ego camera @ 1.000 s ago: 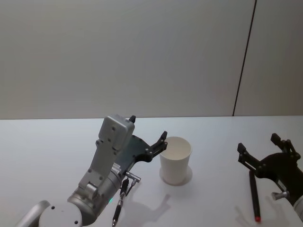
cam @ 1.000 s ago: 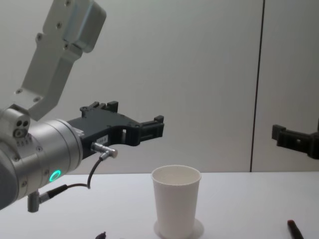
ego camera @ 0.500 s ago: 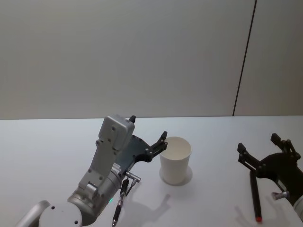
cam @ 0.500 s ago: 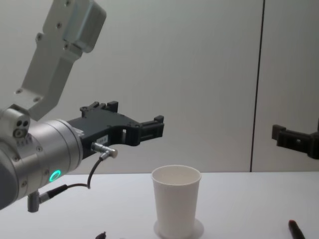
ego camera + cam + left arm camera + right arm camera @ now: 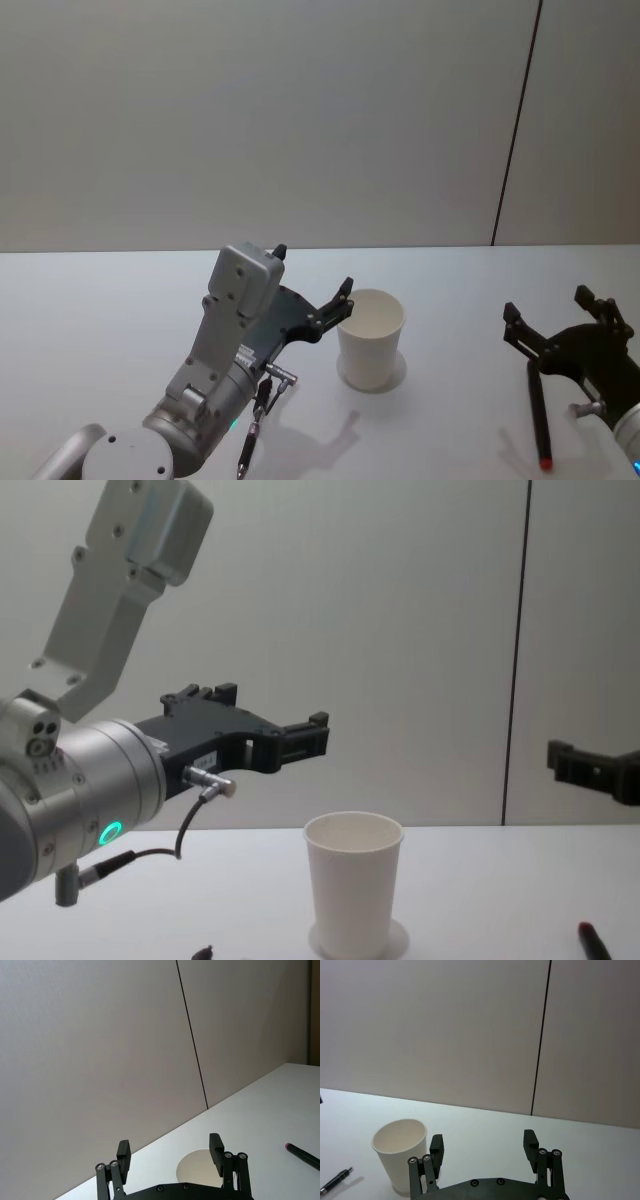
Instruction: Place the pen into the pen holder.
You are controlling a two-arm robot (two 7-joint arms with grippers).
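Grey wall [image 5: 250,120], white table [image 5: 100,300]. Step in hand: approach, nothing grasped yet. Right end effector [image 5: 546,303] is spread wide, empty and touching nothing, hovering over the red-tipped pen [image 5: 537,415], which lies flat on the table beneath it. Next move, as judged: descend, close across the barrel, lift. Pen holder [image 5: 370,340] stands upright, well off to its left. Left end effector [image 5: 313,270], also spread and empty, hangs raised just beside the holder. A second pen [image 5: 250,445] lies below that arm.

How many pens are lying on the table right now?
2. One pen lies left of the cup, under the left arm; a red-tipped pen lies under the right gripper.
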